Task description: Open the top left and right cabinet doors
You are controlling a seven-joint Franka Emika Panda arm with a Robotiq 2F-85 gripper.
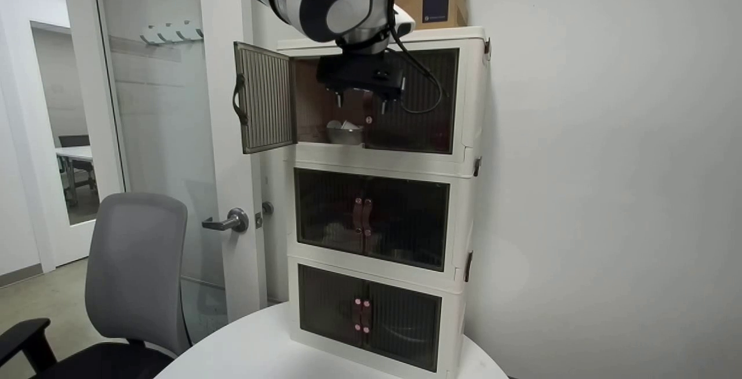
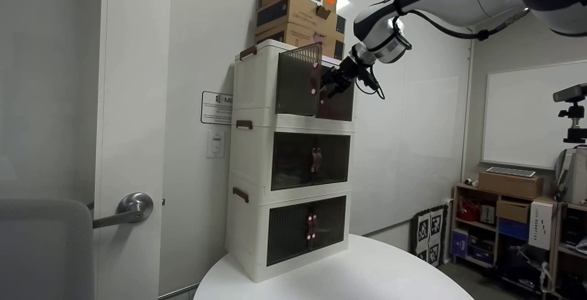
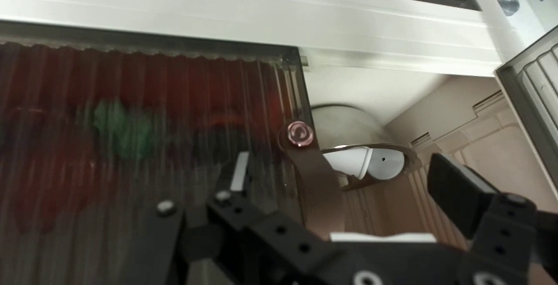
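The top left cabinet door [image 1: 266, 101] stands swung wide open, seen also in an exterior view [image 2: 298, 80] and at the right edge of the wrist view [image 3: 540, 86]. The top right cabinet door [image 1: 432, 124] looks shut; its dark ribbed panel fills the left of the wrist view [image 3: 152, 145]. Its brown strap handle [image 3: 320, 189] runs along its free edge. My gripper [image 3: 348, 184] is open and empty in front of the top compartment, also seen in both exterior views [image 1: 362, 103] [image 2: 328, 90]. In the wrist view its fingers appear on either side of the handle; contact is not visible.
A metal bowl with white cups [image 3: 348, 128] sits inside the opened left part. Shut middle doors [image 1: 406, 222] and lowest doors [image 1: 406, 327] lie below. Cardboard boxes [image 2: 298, 15] are stacked on top. The cabinet stands on a round white table [image 2: 367, 277] beside a chair [image 1: 136, 263].
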